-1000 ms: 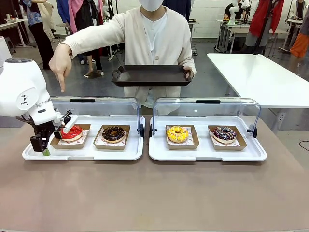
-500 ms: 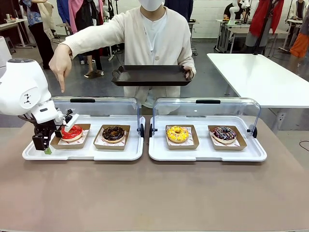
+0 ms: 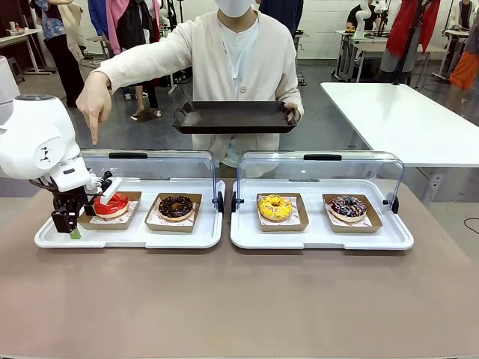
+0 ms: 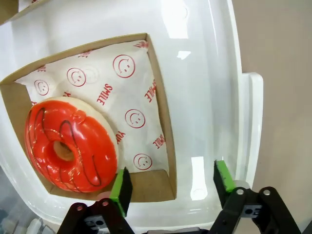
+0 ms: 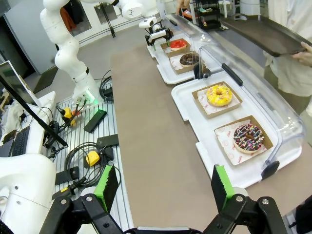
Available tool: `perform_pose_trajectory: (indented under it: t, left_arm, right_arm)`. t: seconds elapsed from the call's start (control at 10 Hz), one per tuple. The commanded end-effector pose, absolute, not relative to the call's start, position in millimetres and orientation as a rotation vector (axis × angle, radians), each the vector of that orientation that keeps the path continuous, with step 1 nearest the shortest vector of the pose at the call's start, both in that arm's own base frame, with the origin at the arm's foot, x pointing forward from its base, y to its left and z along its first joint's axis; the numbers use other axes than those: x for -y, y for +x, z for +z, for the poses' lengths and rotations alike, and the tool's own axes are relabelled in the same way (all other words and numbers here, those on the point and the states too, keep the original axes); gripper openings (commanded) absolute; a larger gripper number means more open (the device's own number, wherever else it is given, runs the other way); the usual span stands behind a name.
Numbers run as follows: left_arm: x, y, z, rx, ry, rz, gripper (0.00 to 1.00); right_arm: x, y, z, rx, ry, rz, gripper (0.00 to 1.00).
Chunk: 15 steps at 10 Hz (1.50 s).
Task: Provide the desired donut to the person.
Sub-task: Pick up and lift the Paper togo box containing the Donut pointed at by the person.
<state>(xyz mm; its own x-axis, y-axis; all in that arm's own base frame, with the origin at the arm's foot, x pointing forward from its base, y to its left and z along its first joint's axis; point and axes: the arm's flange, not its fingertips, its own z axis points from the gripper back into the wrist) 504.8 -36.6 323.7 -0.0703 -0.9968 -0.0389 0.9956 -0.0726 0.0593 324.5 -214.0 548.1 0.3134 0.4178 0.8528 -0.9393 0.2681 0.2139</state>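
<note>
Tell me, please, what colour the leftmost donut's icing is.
Red icing with thin dark lines; left wrist view.

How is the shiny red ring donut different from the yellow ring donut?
The shiny red ring donut has thin dark lines on top; the yellow ring donut has speckles. The red one sits in the left white tray, the yellow one in the right white tray. The left gripper is open at the red one's brown cardboard box; no gripper is near the yellow one. Both lie in such boxes.

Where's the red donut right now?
In the front view, the red donut sits in its cardboard box at the left end of the left white tray, next to the chocolate donut.
</note>
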Motion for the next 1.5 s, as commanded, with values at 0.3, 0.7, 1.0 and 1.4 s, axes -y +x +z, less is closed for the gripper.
perform_pose_trajectory:
  t: [0.3, 0.7, 1.0, 1.4]
  left_arm:
    - [35.9, 507.9, 326.4, 0.046, 0.095, -1.632, 0.0]
    - [36.4, 503.2, 331.9, 0.047, 0.103, -1.652, 0.0]
    - [36.8, 495.8, 339.7, 0.051, 0.118, -1.682, 0.0]
    - [34.4, 471.9, 367.7, -0.034, 0.061, -1.687, 0.0]
  right_arm:
    - [214.4, 324.6, 547.7, 0.777, 0.844, 1.053, 1.0]
    - [214.4, 324.6, 547.7, 0.777, 0.844, 1.053, 1.0]
    - [214.4, 324.6, 547.7, 0.777, 0.844, 1.053, 1.0]
    - [214.4, 324.6, 547.7, 0.777, 0.844, 1.053, 1.0]
